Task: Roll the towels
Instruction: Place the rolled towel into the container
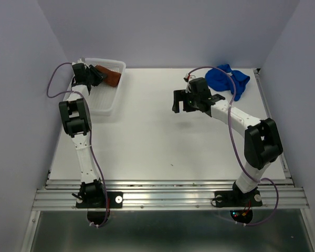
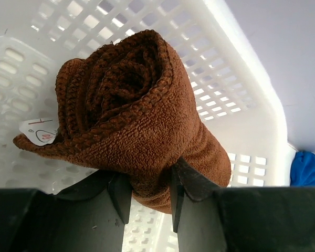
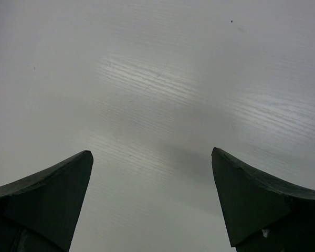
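Note:
The rust-brown towel (image 2: 131, 105) is rolled into a tight spiral with a small white tag (image 2: 39, 131) at one end. My left gripper (image 2: 147, 184) is shut on its lower end and holds it inside the white mesh basket (image 2: 236, 58). From above, the brown towel (image 1: 109, 76) and the left gripper (image 1: 94, 77) show at the basket's (image 1: 102, 105) far end. The bright blue towel (image 1: 228, 80) lies crumpled at the table's back right, and a bit of it (image 2: 306, 169) shows past the basket. My right gripper (image 3: 152, 157) hangs open over bare table; from above it (image 1: 186, 101) is left of the blue towel.
The basket stands at the table's back left, close to the left wall. Purple-grey walls close in the table on the left, back and right. A metal rail (image 1: 168, 191) with both arm bases runs along the near edge.

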You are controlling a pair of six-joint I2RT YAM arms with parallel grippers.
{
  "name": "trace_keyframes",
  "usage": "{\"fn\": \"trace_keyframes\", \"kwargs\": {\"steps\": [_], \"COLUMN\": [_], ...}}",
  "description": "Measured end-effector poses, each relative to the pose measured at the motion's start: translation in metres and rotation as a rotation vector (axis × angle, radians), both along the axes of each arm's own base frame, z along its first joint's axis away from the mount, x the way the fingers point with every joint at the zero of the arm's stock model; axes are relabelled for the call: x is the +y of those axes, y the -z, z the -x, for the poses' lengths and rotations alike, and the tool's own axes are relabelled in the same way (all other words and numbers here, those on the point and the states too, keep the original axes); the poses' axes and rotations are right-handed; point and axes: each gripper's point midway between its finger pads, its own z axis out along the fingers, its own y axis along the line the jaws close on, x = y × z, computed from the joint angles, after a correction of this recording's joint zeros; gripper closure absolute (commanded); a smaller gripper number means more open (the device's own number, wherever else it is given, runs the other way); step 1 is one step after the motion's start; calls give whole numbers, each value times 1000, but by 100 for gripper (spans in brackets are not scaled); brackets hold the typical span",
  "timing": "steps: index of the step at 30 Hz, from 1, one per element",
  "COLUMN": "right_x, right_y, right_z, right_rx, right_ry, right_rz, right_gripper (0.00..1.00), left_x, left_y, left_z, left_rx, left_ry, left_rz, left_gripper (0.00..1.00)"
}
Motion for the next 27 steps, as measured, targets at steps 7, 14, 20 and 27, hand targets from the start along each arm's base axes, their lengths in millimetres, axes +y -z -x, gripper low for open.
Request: {"fn": "trace_keyframes", "kwargs": {"steps": [7, 14, 20, 27], "right_x": [0, 0, 0, 0], "right_y": [5, 5, 5, 5], "right_z": [0, 0, 0, 0], "right_rx": [8, 7, 7, 7], "right_ry": [-4, -5, -5, -5], "right_rz": [9, 12, 12, 12], "right_gripper": [0, 0, 0, 0], "left_x": [4, 7, 11, 14], "left_y": [13, 17, 24, 28], "left_z": [3, 5, 10, 13], "left_rx": [60, 90, 133, 154], "left_ry": [-25, -38, -55, -63], "left_rz": [0, -18, -33, -39], "left_gripper": [73, 50, 34, 27]}}
